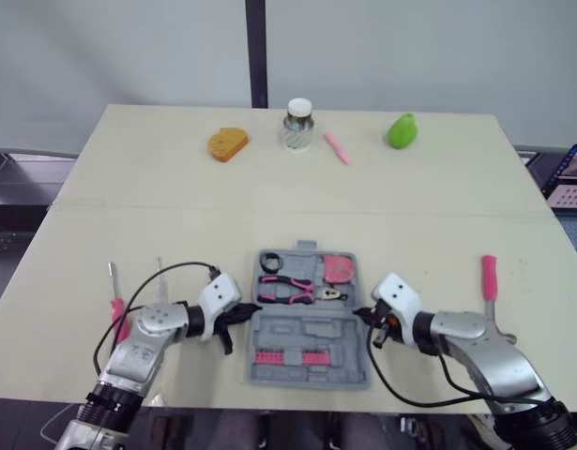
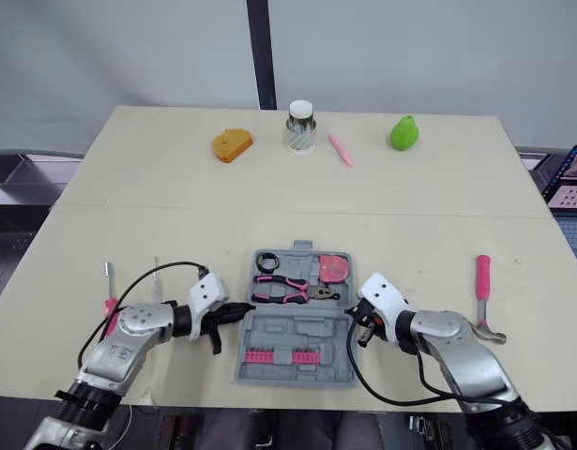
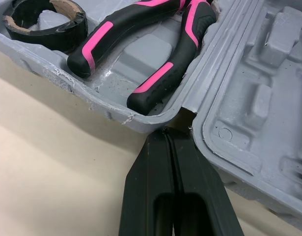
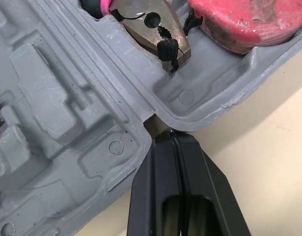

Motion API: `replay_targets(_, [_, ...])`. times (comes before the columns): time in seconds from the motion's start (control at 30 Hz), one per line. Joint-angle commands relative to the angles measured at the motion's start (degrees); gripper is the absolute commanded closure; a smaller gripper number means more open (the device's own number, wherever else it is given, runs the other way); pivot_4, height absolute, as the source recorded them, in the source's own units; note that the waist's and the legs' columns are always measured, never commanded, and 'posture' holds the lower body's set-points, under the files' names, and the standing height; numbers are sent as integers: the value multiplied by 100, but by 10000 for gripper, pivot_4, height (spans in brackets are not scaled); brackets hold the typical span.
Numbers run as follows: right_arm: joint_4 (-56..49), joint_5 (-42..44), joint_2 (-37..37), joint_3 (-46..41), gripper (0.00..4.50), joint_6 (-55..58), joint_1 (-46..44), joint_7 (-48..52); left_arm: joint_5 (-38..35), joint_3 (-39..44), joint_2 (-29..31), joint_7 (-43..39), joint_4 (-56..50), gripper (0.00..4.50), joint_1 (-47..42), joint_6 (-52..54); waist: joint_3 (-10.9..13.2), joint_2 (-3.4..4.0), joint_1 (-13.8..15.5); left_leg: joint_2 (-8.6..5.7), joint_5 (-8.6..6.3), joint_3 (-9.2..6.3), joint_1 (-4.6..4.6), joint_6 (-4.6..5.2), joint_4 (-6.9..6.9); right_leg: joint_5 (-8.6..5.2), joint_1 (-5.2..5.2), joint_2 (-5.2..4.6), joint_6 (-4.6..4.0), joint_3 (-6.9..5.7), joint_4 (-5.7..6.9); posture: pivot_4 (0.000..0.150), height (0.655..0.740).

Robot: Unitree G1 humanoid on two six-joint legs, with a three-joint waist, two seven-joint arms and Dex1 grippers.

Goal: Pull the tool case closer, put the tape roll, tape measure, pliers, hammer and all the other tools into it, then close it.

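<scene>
a: surface?
b: pale table (image 1: 175,216), grey wall behind. tool case (image 1: 307,354) lies open near the front edge, centre.
a: grippers?
b: left gripper (image 1: 251,308) and right gripper (image 1: 362,315) both pinched together, tips at the case's hinge ends. bare tabletop beyond; hammer (image 1: 490,278) at the right.

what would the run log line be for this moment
tool case open; left end effector shut at left hinge; right end effector shut at right hinge; inside: tape roll, pliers, tape measure; outside: hammer

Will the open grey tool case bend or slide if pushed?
Probably slides: the tool case lies flat on the smooth table. Its moulded plastic looks stiff, though it may fold at the hinge. The pliers inside might rattle.
</scene>
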Motion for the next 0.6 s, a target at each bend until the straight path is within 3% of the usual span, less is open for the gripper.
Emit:
replay_targets(0.03, [-210, 140, 145, 111, 44637, -144, -120, 25, 39, -35, -81, 91, -7, 44406, -76, -72, 0, 0, 0, 0, 0, 0, 0, 0, 0, 0, 0, 0, 0, 0, 0, 1500, 6950])
replay_targets(0.6, [-220, 133, 76, 64, 44637, -167, -32, 71, 41, -20, -1, 57, -39, 44406, -6, -51, 0, 0, 0, 0, 0, 0, 0, 0, 0, 0, 0, 0, 0, 0, 1, 1500, 6950])
